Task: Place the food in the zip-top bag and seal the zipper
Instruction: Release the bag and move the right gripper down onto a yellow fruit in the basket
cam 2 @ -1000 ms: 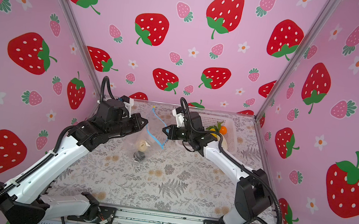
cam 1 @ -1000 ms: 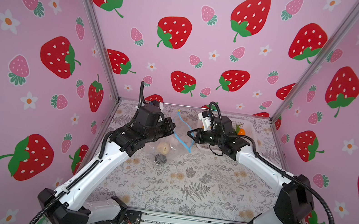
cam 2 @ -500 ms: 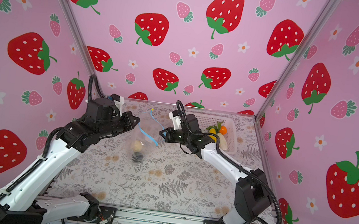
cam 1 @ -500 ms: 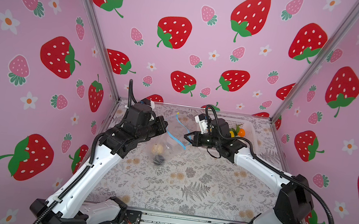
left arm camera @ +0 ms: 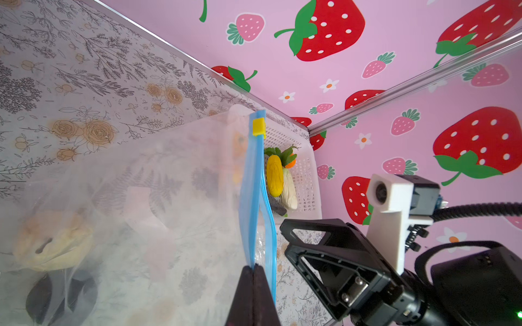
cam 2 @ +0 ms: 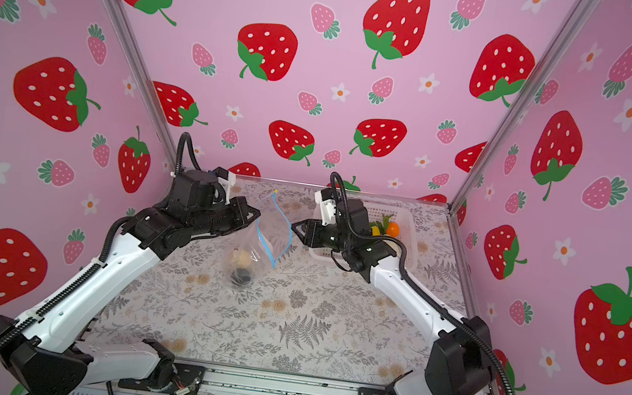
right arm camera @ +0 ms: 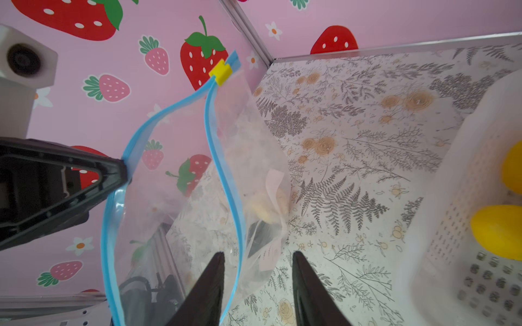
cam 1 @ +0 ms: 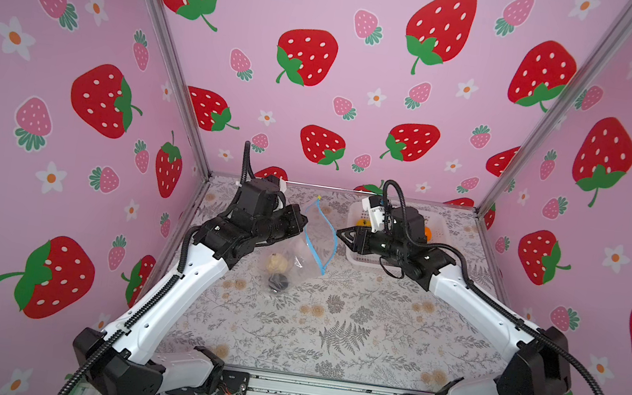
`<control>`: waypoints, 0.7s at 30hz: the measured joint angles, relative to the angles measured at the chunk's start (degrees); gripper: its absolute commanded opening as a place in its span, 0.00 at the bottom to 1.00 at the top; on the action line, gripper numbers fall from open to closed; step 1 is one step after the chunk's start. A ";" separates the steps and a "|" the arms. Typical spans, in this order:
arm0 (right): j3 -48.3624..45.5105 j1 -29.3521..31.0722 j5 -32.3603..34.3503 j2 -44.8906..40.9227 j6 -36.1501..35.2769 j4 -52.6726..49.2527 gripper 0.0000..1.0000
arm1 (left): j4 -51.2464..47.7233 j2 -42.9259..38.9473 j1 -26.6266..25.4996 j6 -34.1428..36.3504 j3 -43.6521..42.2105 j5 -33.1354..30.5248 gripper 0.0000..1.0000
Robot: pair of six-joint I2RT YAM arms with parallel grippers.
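The left claw [cam 1: 301,221] is clenched on one lip of the blue zipper [left arm camera: 251,183], holding the clear bag [cam 1: 300,255] up with its mouth gaping. A cream piece [cam 1: 276,262] and a dark piece [cam 1: 279,281] lie at the bottom. The right claw [cam 1: 340,233] stands released, and the other lip runs unpinched between its fingers. Further right, the white basket [cam 1: 360,257] holds more food [right arm camera: 497,231]. Filling looks unfinished. The next move probably calls for the right claw to fetch a piece from the basket.
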 measured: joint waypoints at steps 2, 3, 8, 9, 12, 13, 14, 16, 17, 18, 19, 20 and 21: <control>0.00 -1.60 0.85 -0.37 -1.42 -0.68 0.46 | 0.42 0.46 0.00 0.00 0.00 0.39 0.00; -0.02 -2.45 1.44 -0.42 -2.27 -0.90 0.47 | 0.61 0.79 0.00 0.00 -0.02 0.61 0.00; -0.81 -7.65 4.94 0.63 -6.19 -1.09 0.50 | 1.64 2.34 0.00 0.00 -0.02 1.36 0.00; -0.79 -8.66 5.53 1.42 -6.93 -1.03 0.50 | 1.90 2.60 0.00 0.00 -0.02 1.53 0.00; -0.59 -11.21 7.85 5.51 -8.87 -1.07 0.51 | 2.60 3.54 0.00 0.00 -0.02 2.19 0.00; -0.35 -11.89 8.72 7.34 -9.60 -1.14 0.51 | 2.78 3.87 0.00 -0.02 -0.02 2.38 0.00; 0.09 -12.39 9.62 9.31 -10.23 -1.25 0.51 | 3.02 4.15 0.00 -0.04 -0.02 2.49 0.00; 1.55 -12.90 11.06 13.25 -11.50 -1.55 0.57 | 3.63 4.74 0.00 -0.20 -0.02 2.86 0.00; 2.54 -12.96 11.65 15.19 -11.98 -1.88 0.59 | 3.91 5.01 0.00 -0.26 -0.02 3.08 0.00; 3.52 -13.03 12.00 16.81 -12.22 -2.08 0.60 | 4.15 5.27 0.00 -0.39 -0.02 3.37 0.00; 4.90 -13.09 12.57 18.73 -12.94 -2.23 0.62 | 4.42 5.66 0.00 -0.46 -0.02 3.61 0.00; 5.92 -13.11 12.92 20.17 -13.11 -2.38 0.63 | 4.68 5.92 0.00 -0.50 -0.02 3.78 0.00; 7.67 -13.11 13.35 22.23 -13.55 -2.62 0.65 | 5.14 6.47 0.00 -0.63 -0.02 3.93 0.00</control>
